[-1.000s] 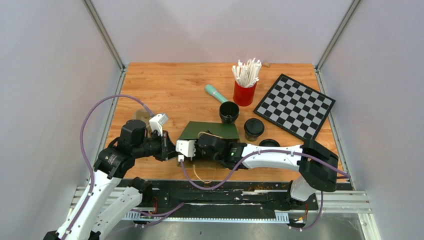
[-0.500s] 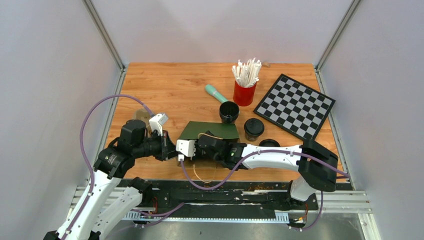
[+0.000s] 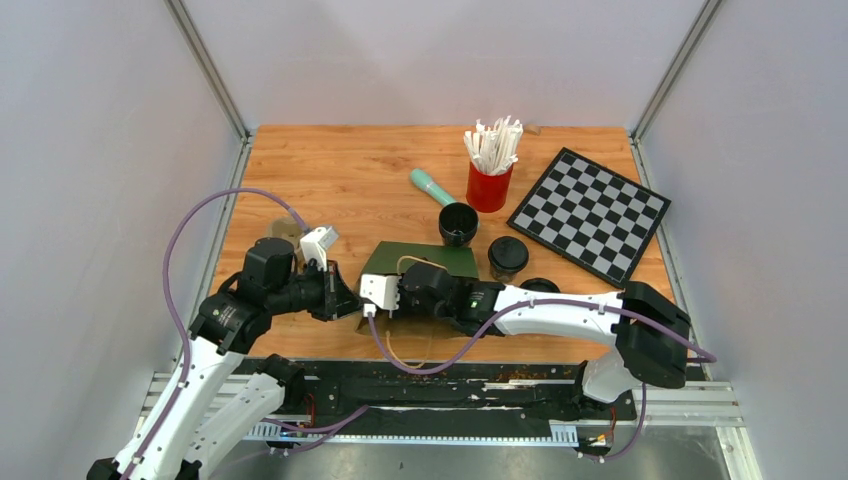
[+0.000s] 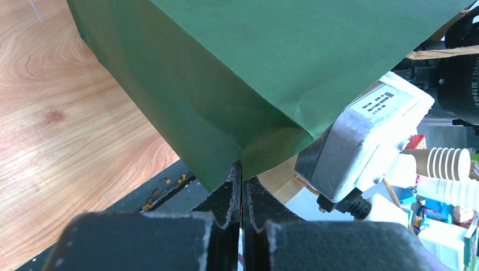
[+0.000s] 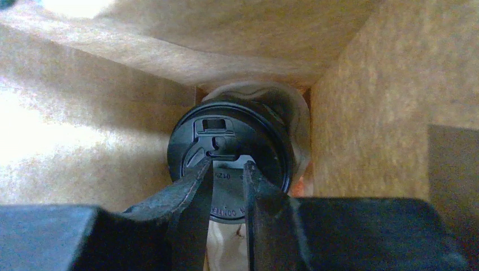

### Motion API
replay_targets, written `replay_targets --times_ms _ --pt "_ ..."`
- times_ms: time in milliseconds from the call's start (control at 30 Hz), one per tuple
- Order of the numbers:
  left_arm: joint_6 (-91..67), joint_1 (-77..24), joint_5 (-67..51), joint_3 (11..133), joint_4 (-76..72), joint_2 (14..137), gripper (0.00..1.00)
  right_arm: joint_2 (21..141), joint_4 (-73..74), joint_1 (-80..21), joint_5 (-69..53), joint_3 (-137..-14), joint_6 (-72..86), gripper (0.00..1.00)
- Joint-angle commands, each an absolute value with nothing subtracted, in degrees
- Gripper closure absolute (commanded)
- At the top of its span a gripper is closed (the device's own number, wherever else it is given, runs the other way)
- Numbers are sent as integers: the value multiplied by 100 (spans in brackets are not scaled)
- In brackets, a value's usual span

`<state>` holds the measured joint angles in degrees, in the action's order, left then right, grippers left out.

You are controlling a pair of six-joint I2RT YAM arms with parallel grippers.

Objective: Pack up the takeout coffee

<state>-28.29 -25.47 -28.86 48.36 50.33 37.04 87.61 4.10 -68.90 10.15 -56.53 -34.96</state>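
A green paper bag [image 3: 425, 261] lies on its side on the wooden table, its brown inside showing in the right wrist view. My left gripper [image 4: 242, 169] is shut on a corner fold of the bag's [image 4: 254, 62] mouth, seen from above at the bag's left, near corner [image 3: 350, 303]. My right gripper [image 5: 229, 165] reaches inside the bag, its jaws a little apart. Its fingers [image 5: 192, 186] stand just in front of the black lid of a takeout cup [image 5: 262, 141] that sits deep at the bag's bottom. Nothing lies between them. From above, the right fingers are hidden by the bag.
Behind the bag stand an open black cup [image 3: 458, 224] and a lidded black cup [image 3: 508, 257], with a loose black lid [image 3: 540, 287] nearby. A red cup of white straws [image 3: 490, 180], a teal tool [image 3: 432, 186] and a chessboard [image 3: 590, 212] lie farther back.
The right wrist has shifted slightly towards the far side and its elbow has swung right. Its jaws have parted a touch. The left gripper keeps its hold on the bag.
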Motion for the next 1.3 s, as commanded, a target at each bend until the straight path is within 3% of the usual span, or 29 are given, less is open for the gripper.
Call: replay_targets --times_ms 0,767,1267 --pt "-2774 -2566 -2970 4816 5115 3772 100 8499 503 -6831 958 -5803 -3252 73" --pt "-2997 -2566 -3027 4765 5148 3590 100 9391 -533 -6821 1085 -5964 -3211 73" --pt "-2976 -2566 -2993 4780 5210 3589 100 9060 -650 -6635 1214 -5532 -3160 74"
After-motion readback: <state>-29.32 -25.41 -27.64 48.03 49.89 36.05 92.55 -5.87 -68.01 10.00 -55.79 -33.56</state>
